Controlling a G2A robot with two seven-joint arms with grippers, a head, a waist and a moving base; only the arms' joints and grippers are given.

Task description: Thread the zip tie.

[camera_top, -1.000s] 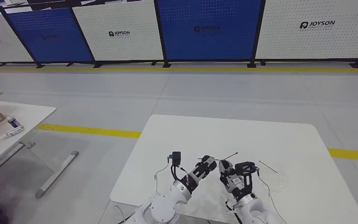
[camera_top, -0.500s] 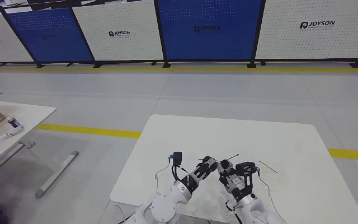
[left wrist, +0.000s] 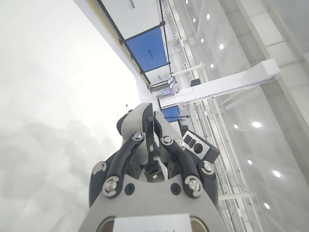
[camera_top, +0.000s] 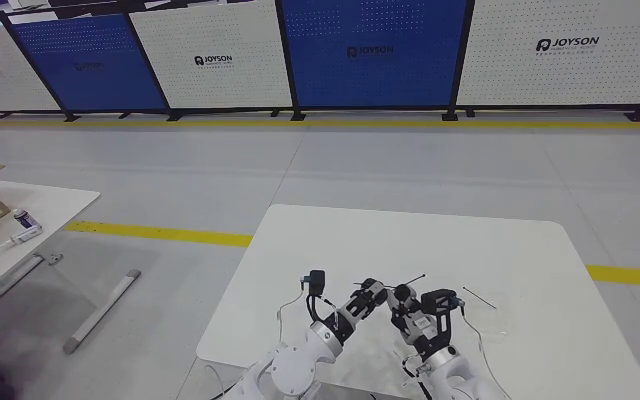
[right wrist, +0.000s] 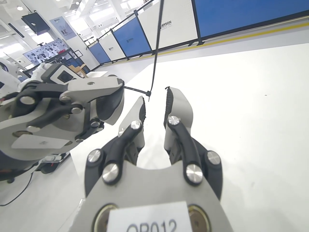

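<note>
A black zip tie [right wrist: 157, 32] hangs in the air over the white table [camera_top: 420, 235]. Its small head [right wrist: 148, 93] sits just in front of my right gripper [right wrist: 155, 95], which is open with the head level with its fingertips [right wrist: 142, 107]. The long strap rises up and away from the head. A short stretch of strap runs sideways into my left gripper [right wrist: 119, 88], which is shut on the zip tie. In the left wrist view, the left gripper [left wrist: 150, 118] pinches a bit of black plastic at its tips. From above, the left gripper [camera_top: 376, 292] and the right gripper [camera_top: 403, 296] nearly meet.
A second black zip tie [camera_top: 478, 297] lies flat on the table just right of the right arm. Both arms stand near the table's front edge [camera_top: 300, 365]. Another white table [camera_top: 40, 205] stands far off to the left across the floor.
The two grippers have drawn slightly closer together. The zip tie's far tip has barely shifted.
</note>
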